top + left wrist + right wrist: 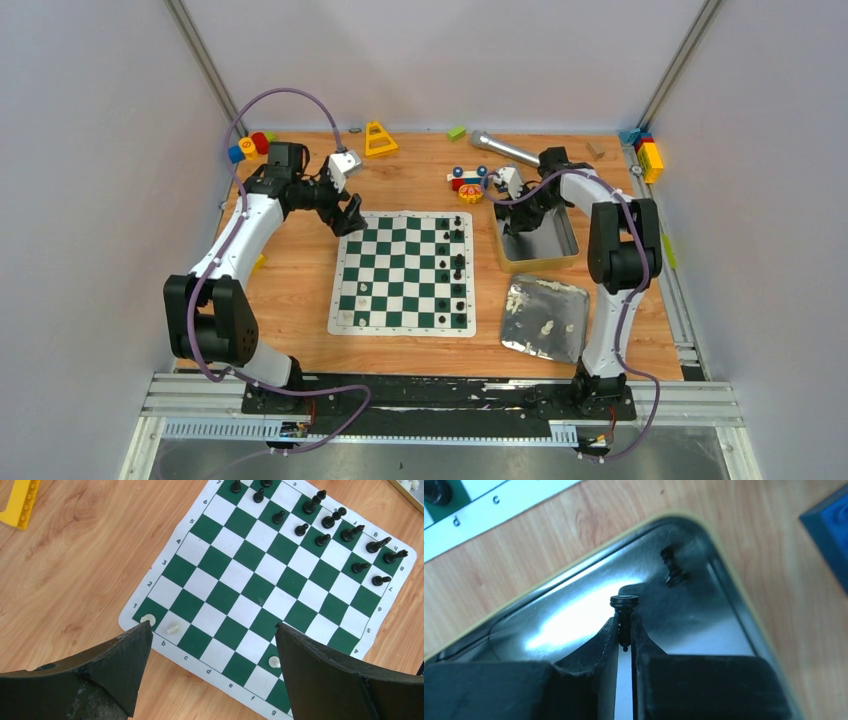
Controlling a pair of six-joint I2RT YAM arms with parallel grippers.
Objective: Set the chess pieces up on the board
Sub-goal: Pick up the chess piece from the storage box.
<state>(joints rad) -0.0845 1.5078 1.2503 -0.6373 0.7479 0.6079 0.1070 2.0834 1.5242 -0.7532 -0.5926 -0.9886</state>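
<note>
The green-and-white board [405, 272] [240, 580] lies mid-table. Several black chess pieces [458, 265] [325, 522] stand along its right side, and a few cream-white pieces [363, 290] [173, 628] sit near its left edge. My right gripper [512, 215] [625, 625] reaches down into a silver tin [545, 250] [684, 520]. It is shut on a black piece [624, 602], whose base sticks out past the fingertips. A second black piece [671, 570] lies in the tin's corner. My left gripper [350, 215] [212, 630] hangs open over the board's far left corner, holding nothing.
A flatter silver tin [560, 300] holding white pieces [545, 327] lies near the right arm's base. Toys line the far edge: a yellow triangle [379, 139], a toy car [466, 180], a silver cylinder [503, 150], and coloured blocks [250, 146] [648, 155].
</note>
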